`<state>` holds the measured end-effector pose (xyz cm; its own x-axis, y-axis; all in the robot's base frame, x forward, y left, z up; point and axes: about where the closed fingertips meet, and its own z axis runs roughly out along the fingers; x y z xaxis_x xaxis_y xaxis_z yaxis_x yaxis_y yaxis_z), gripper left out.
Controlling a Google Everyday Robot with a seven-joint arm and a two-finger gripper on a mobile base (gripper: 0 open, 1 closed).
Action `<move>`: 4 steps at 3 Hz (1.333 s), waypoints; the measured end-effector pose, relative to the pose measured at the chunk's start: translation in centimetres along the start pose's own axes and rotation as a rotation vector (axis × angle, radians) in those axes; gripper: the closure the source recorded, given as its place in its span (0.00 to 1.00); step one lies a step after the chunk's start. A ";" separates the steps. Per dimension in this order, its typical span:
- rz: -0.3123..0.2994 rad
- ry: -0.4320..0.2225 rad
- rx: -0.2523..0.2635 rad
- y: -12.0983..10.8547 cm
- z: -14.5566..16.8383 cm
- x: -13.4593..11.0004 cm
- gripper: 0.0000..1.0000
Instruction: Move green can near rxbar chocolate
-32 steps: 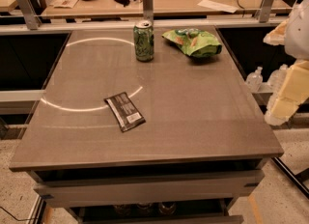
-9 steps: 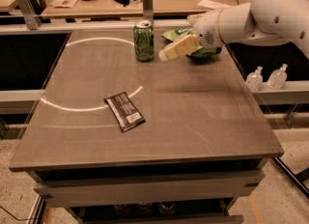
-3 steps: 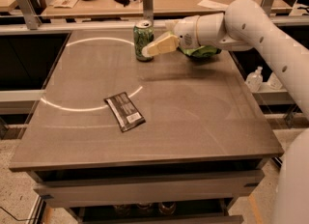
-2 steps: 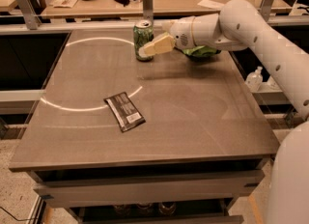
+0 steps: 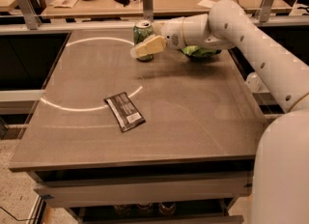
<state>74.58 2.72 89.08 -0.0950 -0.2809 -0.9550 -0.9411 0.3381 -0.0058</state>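
Note:
The green can (image 5: 141, 32) stands upright at the far middle of the table, with its silver top showing. My gripper (image 5: 146, 48) reaches in from the right on the white arm and sits right at the can's front right side, covering part of its lower body. The rxbar chocolate (image 5: 125, 111), a flat black wrapper with a white label patch at its near end, lies at an angle in the middle left of the table, well in front of the can.
A green chip bag (image 5: 199, 52) lies behind my arm at the far right. The brown table (image 5: 193, 121) has a white arc marked on it. A metal rail and a cluttered desk run along the far edge. My white arm fills the right side.
My gripper has moved left from beside the chip bag towards the can and now overlaps its front right side. The can and the bar have not moved.

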 end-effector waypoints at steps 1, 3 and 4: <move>-0.009 -0.010 -0.027 -0.1 0.9 -0.3 0.18; -0.020 -0.026 -0.066 -1.0 0.2 0.3 0.65; -0.044 -0.039 -0.100 0.5 -1.7 -0.1 0.87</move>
<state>73.55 1.36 89.70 -0.0422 -0.2579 -0.9652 -0.9720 0.2343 -0.0201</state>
